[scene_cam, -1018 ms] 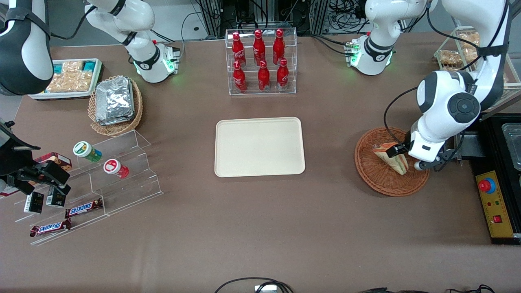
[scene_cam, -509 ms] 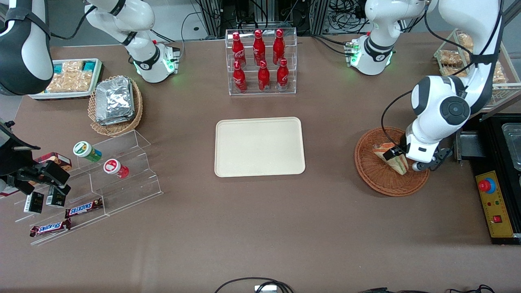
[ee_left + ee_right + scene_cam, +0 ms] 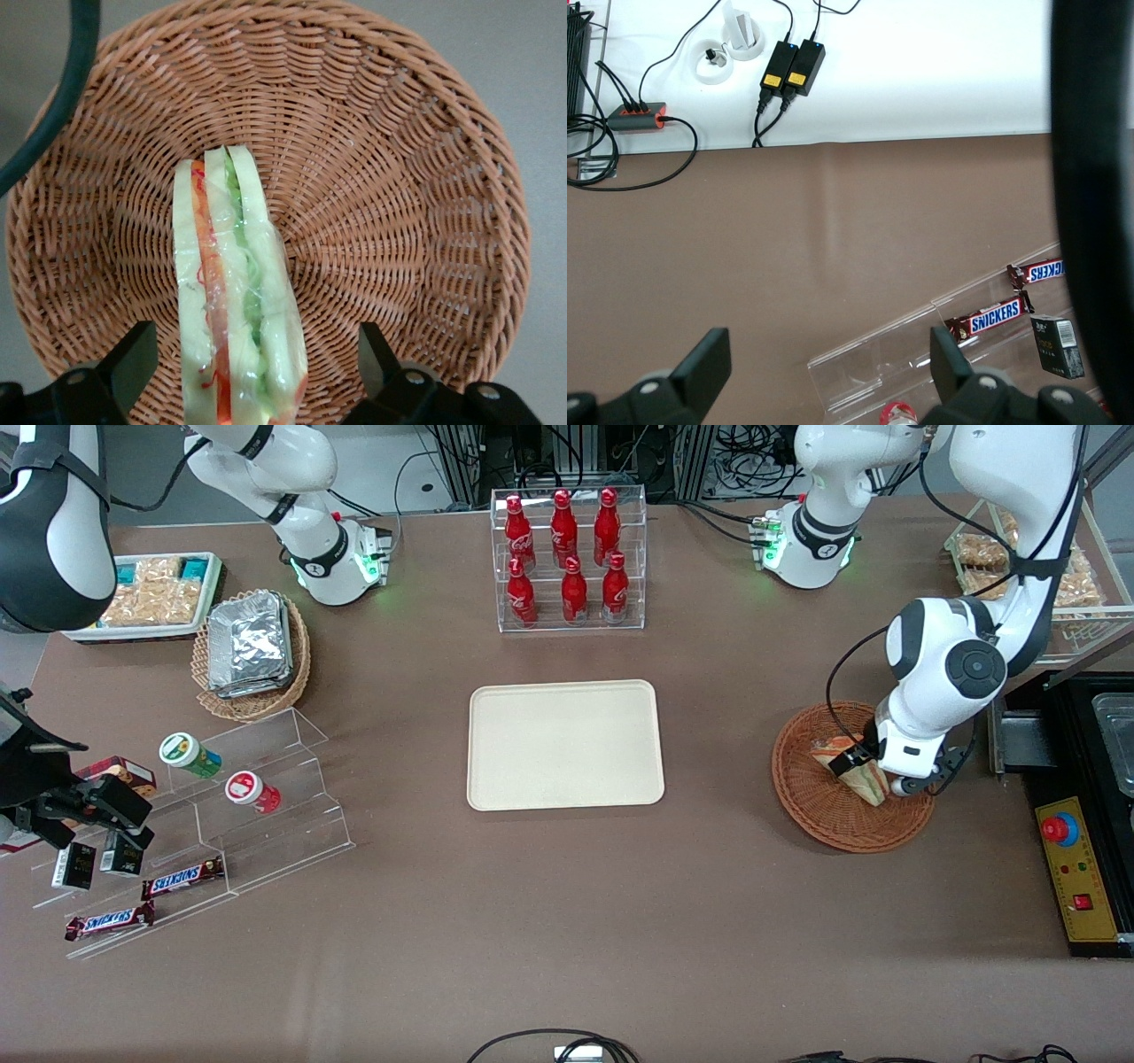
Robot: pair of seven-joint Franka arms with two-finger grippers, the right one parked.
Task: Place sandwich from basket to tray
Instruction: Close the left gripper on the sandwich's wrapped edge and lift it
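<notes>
Gripper (image 3: 257,372) lower, straddling sandwich (image 3: 235,301)

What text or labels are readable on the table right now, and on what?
"SNICKERS": two bars on the clear stand.
Bottles, small cans, black boxes: print unreadable.
Sandwich, between the open tool fingers in the basket: no label.

Six red bottles (image 3: 567,558) stand in a clear rack (image 3: 570,615) on the brown worktop (image 3: 567,921). Toward the parked arm's end, foil packs (image 3: 248,642) fill a tan basket (image 3: 257,704) beside a white snack tray (image 3: 133,633). Nearer the camera, a clear stepped stand (image 3: 266,824) carries two lidded cups (image 3: 190,755) and Snickers bars (image 3: 182,879).
</notes>
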